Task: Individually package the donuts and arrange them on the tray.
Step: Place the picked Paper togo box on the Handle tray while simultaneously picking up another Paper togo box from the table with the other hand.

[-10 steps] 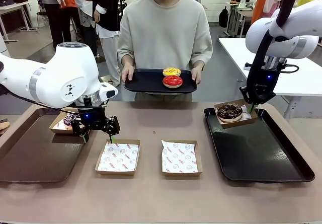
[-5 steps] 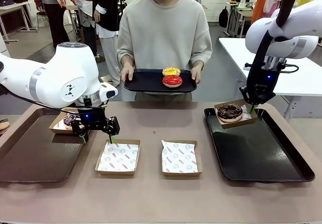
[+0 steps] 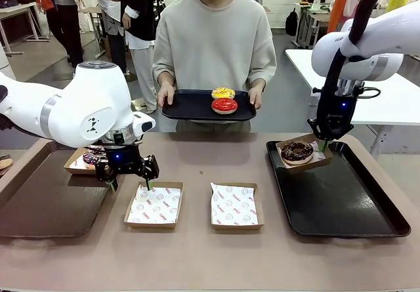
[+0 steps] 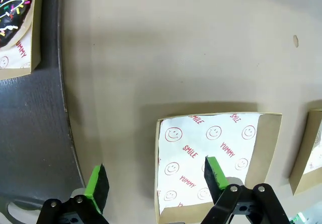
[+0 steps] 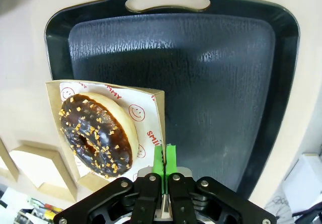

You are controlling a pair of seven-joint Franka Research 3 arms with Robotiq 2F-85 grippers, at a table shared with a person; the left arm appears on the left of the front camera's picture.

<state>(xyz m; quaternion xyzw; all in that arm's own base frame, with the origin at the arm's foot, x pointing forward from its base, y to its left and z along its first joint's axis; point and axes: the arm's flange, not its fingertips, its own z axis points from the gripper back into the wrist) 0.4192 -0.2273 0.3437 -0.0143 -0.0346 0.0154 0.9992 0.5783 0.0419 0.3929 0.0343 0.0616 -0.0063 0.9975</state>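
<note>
Brown-black plastic at the far left: left tray (image 3: pixel 39 207), with a cardboard carton (image 3: pixel 73 165) on its far part and the sprinkled donut (image 3: pixel 90 156) lying inside. Just right of that, left gripper (image 3: pixel 130 182) low over the table (image 3: pixel 197 252), green pads (image 4: pixel 96 183) spread wide and gripping nothing, one by the tray's rim, the other above the smiley-printed liner of an empty carton (image 3: pixel 154 205). Beside it, apart, a second empty carton (image 3: pixel 236 205). Across the table, a person's hands (image 3: pixel 166 95) on the ends of a black serving tray (image 3: pixel 190 115), with the yellow-glazed donut (image 3: pixel 224 93) touching the red donut (image 3: pixel 224 105) in front of it. Farther right, black right tray (image 3: pixel 341 207). Over its far left corner, right gripper (image 3: pixel 324 145) with pads pressed together on the side wall of the held carton (image 5: pixel 151 118). Inside, the chocolate donut (image 3: pixel 297 150), flecked with pale bits. Held carton slightly tilted, partly past the tray's edge; resting or lifted, cannot tell.
</note>
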